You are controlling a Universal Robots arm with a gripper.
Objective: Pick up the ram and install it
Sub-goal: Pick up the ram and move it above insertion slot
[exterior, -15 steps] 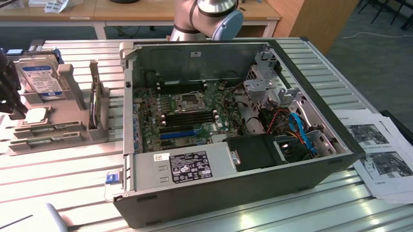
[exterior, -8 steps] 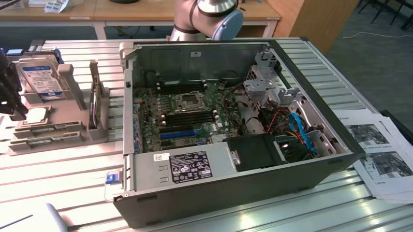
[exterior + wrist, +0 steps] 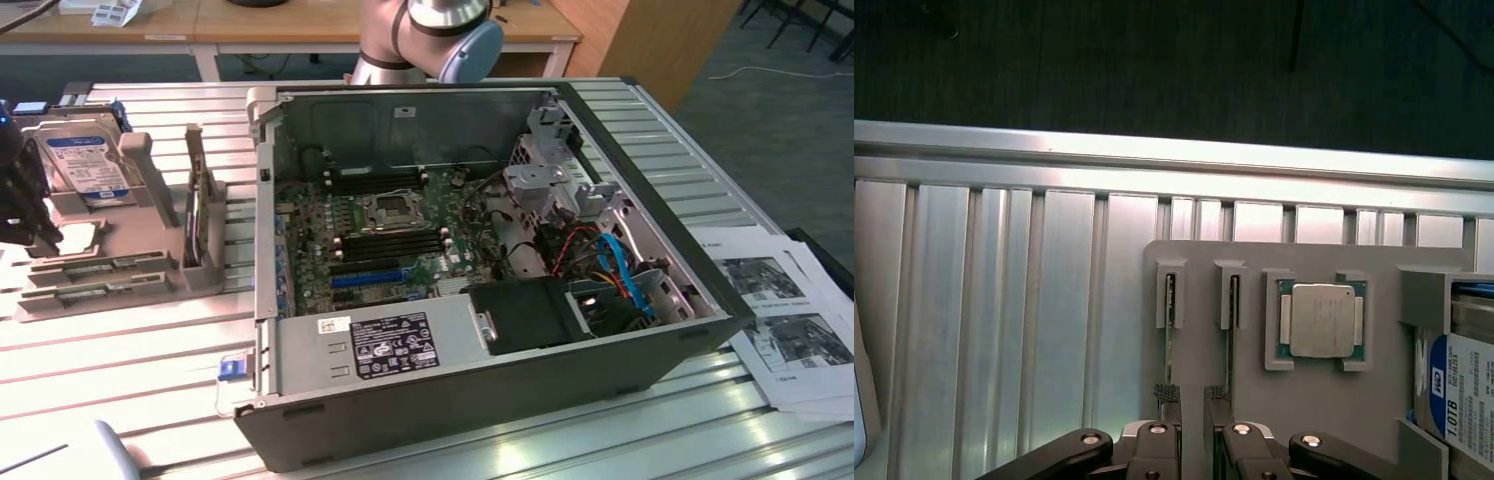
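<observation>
Ram [image 3: 1170,340]: long, thin circuit-board stick, seen edge-on, standing in a slot of the flat grey plastic parts holder [image 3: 1194,262]. Not lifted.
Second stick [image 3: 1231,340]: same sort, in the slot just beside the first, also seated in the holder.
Gripper [image 3: 1191,400]: black two-finger unit hanging over the near ends of the two sticks. Jaws stand slightly apart with nothing between them. One fingertip [image 3: 1167,398] lies in line with the first stick; can't tell whether it touches, or which stick is being lined up.
Holder neighbours: square silver processor chip [image 3: 1321,320] in its own pocket next to the sticks, and a blue-labelled hard drive [image 3: 1466,385] at the holder's far side.
Table [image 3: 120,400]: ribbed aluminium, carrying the holder at the exterior view's left and the computer in the middle.
Computer: open dark-grey tower case [image 3: 534,395] lying on its side, close beside the holder.
Motherboard [image 3: 441,262]: green board inside the case, with long black memory slots [image 3: 400,241] beside the processor socket and a blue expansion slot [image 3: 367,278] nearer the front. No stick looks seated in the black slots, though that's a judgement from afar.
Done: approach over the holder only, as far as I can see.
Left: the whole job, both the pickup and the seating in the case.
</observation>
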